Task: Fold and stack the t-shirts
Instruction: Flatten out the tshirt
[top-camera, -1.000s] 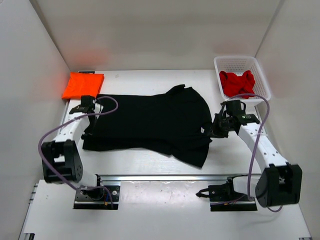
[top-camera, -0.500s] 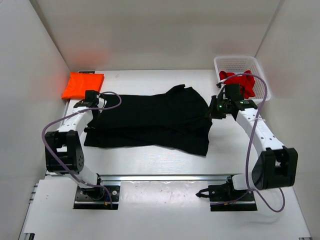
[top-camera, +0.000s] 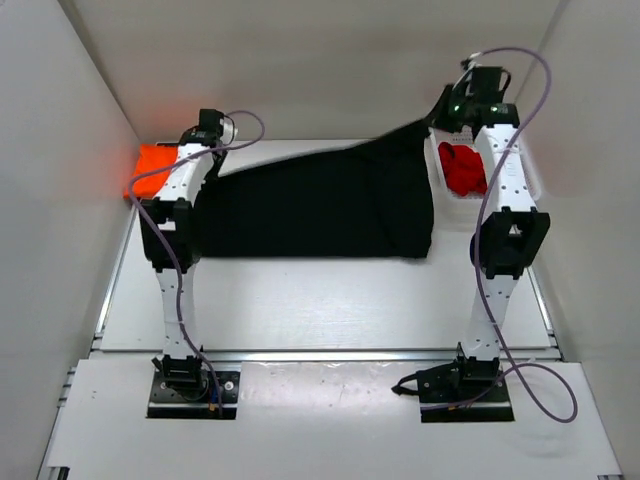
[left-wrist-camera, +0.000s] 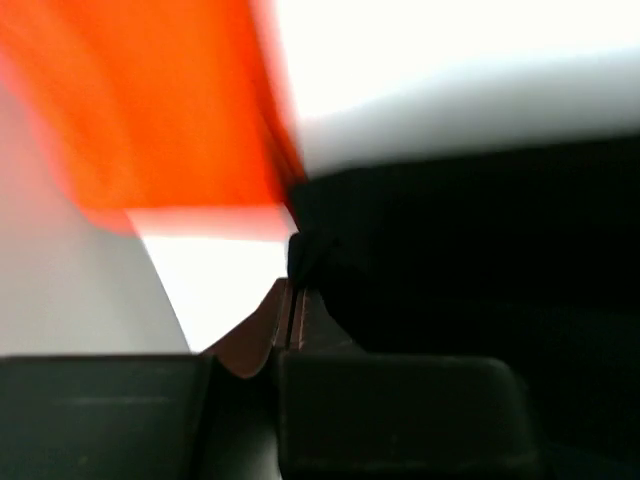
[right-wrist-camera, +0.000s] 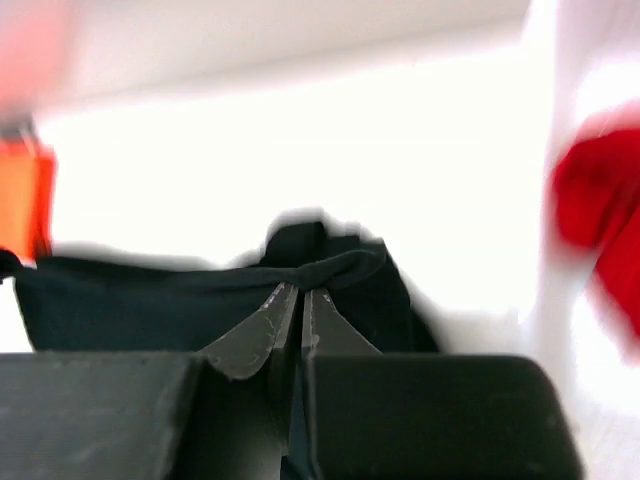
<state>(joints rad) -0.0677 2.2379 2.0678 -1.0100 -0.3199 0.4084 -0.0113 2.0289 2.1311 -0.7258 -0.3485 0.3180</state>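
The black t-shirt (top-camera: 320, 205) drapes from the middle of the desk (top-camera: 300, 300) up toward its far edge. My left gripper (left-wrist-camera: 292, 300) and right gripper (right-wrist-camera: 300, 300) are each clamped on an upper corner. The wrist views are blurred, so it is probably only a thin fold. It's light, limp cloth that sags between holds, so corners suit it. Beyond, the orange t-shirt (top-camera: 150, 165) lies folded at the far-left corner, and the red t-shirt (top-camera: 462, 168) fills the white mesh basket (top-camera: 455, 203) far right.

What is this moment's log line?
left fingers: shut on black t-shirt, raised; right fingers: same; orange t-shirt: far left; red t-shirt: in basket
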